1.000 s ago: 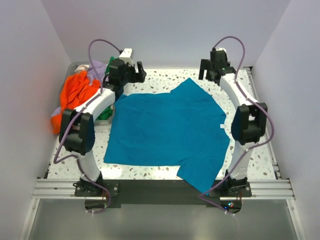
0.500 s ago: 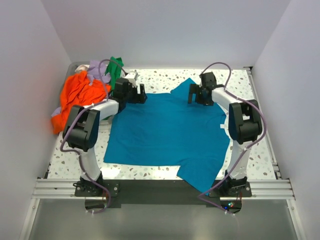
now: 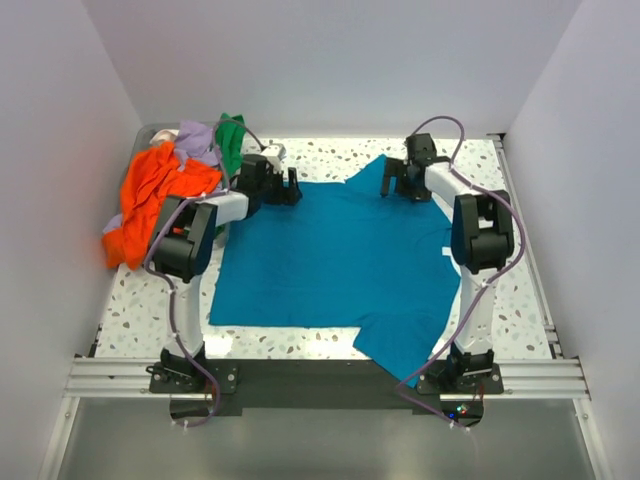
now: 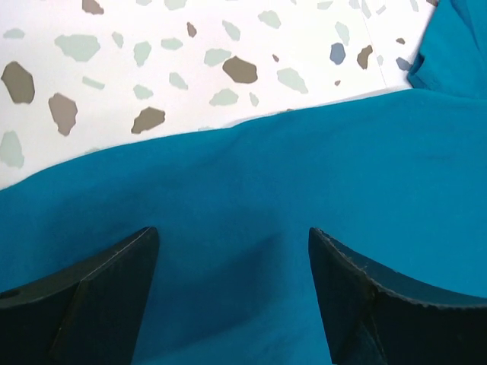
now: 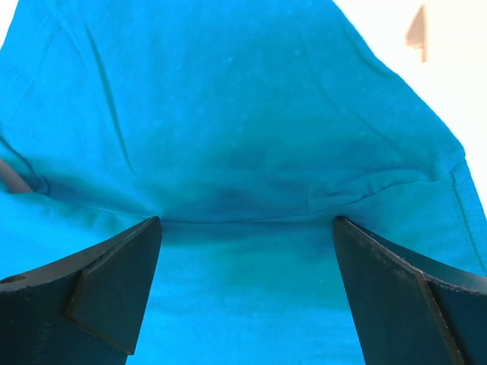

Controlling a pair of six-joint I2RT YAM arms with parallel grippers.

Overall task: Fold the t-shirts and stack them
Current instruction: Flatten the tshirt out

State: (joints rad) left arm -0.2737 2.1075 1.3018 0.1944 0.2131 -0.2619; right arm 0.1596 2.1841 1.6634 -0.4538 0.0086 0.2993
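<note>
The large teal t-shirt [image 3: 335, 255] lies spread flat on the speckled table. My left gripper [image 3: 291, 187] is open and low over the shirt's far left edge; in the left wrist view the teal cloth [image 4: 251, 220] lies between its fingers [image 4: 91, 293]. My right gripper [image 3: 398, 183] is open over the far right part of the shirt by a folded sleeve; the right wrist view shows a crease of teal cloth [image 5: 243, 190] between its fingers [image 5: 403, 289]. The orange [image 3: 150, 190], lavender [image 3: 195, 140] and green [image 3: 232, 140] t-shirts lie heaped at the far left.
The heap sits in a grey bin [image 3: 150, 132] at the table's far left corner. White walls enclose the table on three sides. A metal rail [image 3: 320, 375] runs along the near edge, and the teal shirt's near sleeve [image 3: 400, 350] hangs over it.
Both arms have lowered their grippers onto the shirt's far edge. The right gripper shifted slightly toward the middle. The shirt has barely moved.
</note>
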